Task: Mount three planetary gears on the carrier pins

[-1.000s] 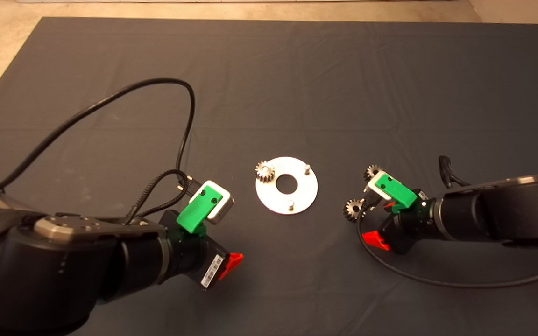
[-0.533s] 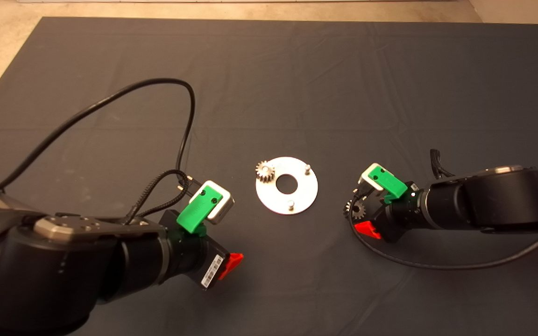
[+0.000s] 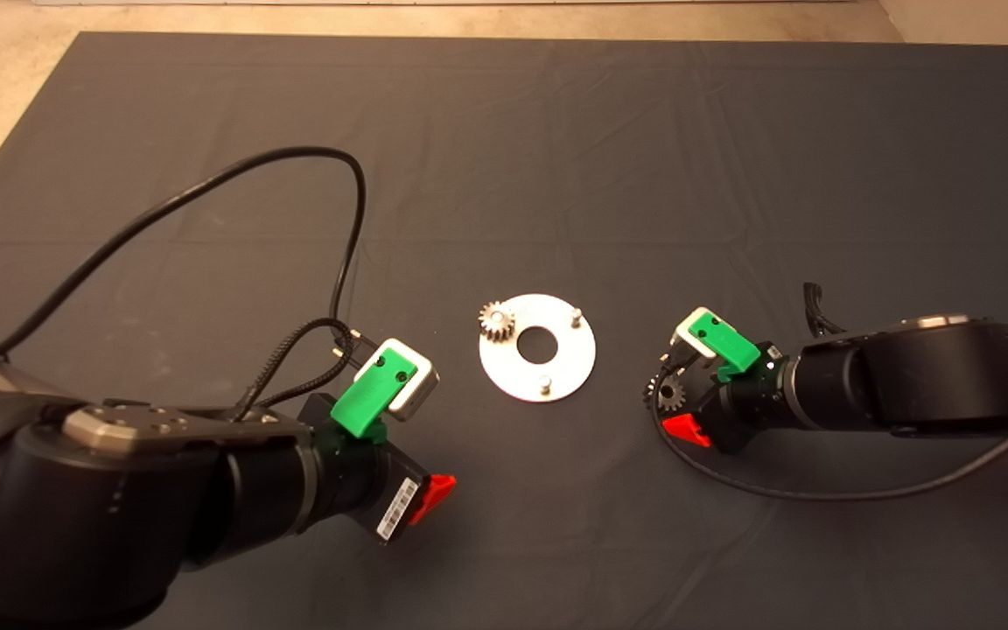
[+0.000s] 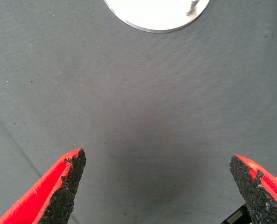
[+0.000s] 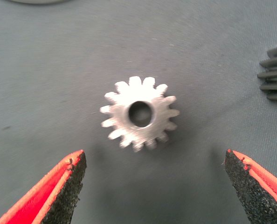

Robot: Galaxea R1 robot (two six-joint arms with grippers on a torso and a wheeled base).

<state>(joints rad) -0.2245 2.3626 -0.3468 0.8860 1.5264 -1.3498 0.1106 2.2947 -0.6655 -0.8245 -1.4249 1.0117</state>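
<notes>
right gripper point(image 5: 152, 186) wide open, empty, poised over loose gear point(image 5: 139, 114) on mat point(image 3: 731, 175) | left gripper point(image 4: 155, 186) open, empty, idle | disc point(image 3: 556, 372): one gear seated point(image 3: 496, 320), two pins bare point(image 3: 544, 382) | risk: off-centre closing could nudge or tip gear

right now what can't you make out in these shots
- Third gear: cut off by the right wrist view's edge; in the head view the right arm's green mount covers it.
- Gear under the right tool: partly hidden in the head view by that tool.
- Disc: the left wrist view shows only its rim and one pin.
</notes>
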